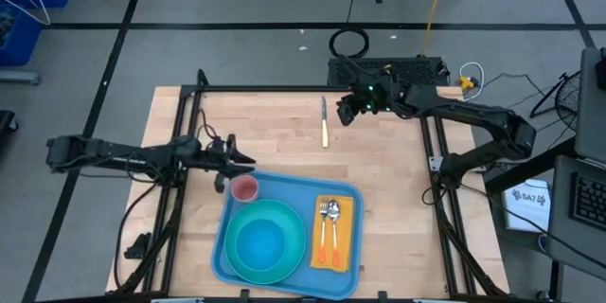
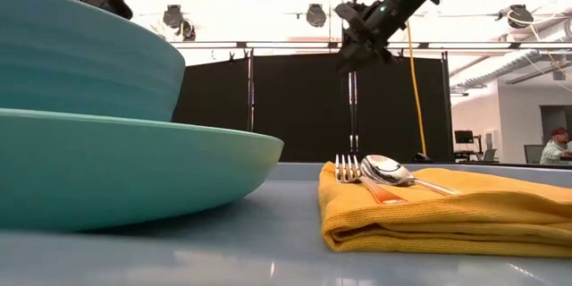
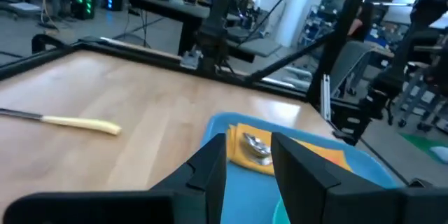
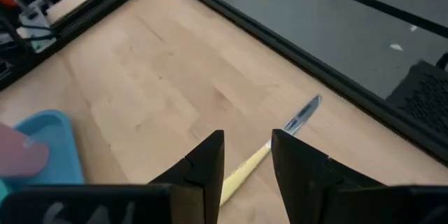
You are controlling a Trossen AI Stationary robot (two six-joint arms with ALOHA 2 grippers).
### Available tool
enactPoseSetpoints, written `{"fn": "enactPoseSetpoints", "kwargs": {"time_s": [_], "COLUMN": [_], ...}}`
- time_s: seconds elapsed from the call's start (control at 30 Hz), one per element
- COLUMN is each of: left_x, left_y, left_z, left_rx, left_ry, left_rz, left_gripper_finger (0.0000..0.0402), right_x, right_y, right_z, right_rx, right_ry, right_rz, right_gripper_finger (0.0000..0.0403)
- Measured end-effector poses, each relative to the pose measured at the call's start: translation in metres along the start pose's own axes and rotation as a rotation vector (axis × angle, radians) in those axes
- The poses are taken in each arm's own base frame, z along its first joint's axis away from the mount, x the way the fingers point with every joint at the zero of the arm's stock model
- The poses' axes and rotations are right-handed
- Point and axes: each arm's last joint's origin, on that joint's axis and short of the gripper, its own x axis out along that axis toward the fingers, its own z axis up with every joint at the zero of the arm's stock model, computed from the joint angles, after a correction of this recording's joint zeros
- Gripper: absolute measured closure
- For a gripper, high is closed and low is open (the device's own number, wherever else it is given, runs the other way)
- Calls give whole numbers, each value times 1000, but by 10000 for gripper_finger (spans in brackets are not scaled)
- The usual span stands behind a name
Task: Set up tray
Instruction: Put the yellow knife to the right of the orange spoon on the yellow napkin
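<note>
The light-blue tray (image 1: 352, 199) lies at the table's near middle. On it stand a teal bowl on a teal plate (image 1: 264, 242), a pink cup (image 1: 244, 187) in its far left corner, and an orange napkin (image 1: 332, 233) carrying a fork and spoon (image 2: 380, 172). A yellow-handled knife (image 1: 324, 123) lies flat on the wood beyond the tray. My left gripper (image 1: 246, 162) hovers open just beyond the cup, which its wrist view does not show. My right gripper (image 4: 247, 140) is open above the knife (image 4: 280, 141), its fingers on either side of the handle's blade end.
Black frame rails (image 1: 284, 89) run along the table's far, left and right edges. Bare wood (image 1: 275, 128) lies between the knife and the left arm. Cables and a black box (image 1: 388, 64) sit beyond the far edge.
</note>
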Motion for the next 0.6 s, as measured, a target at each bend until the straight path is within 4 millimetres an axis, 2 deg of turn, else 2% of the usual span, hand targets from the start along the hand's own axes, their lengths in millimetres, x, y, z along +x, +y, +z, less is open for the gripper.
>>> {"fn": "enactPoseSetpoints", "kwargs": {"time_s": [0.13,0.27,0.37,0.43,0.53,0.6], "left_x": [-8,-11,-13,-15,-19,-21], "left_y": [9,17,20,23,30,32], "left_z": [-11,-12,-13,-18,-31,-35], "left_rx": [3,34,39,-19,-130,-146], "left_ry": [60,77,101,159,283,307], "left_rz": [1,34,-3,9,104,170], "left_gripper_finger": [284,284,284,284,284,284], "right_x": [7,12,21,29,37,40], "right_y": [-4,-5,-4,-5,-6,-6], "right_z": [-1,0,-1,-5,-10,-12], "right_rx": [19,45,55,62,61,53], "right_ry": [12,10,16,51,94,111], "right_rz": [-13,5,13,3,16,30], "right_gripper_finger": [294,294,294,294,294,294]}}
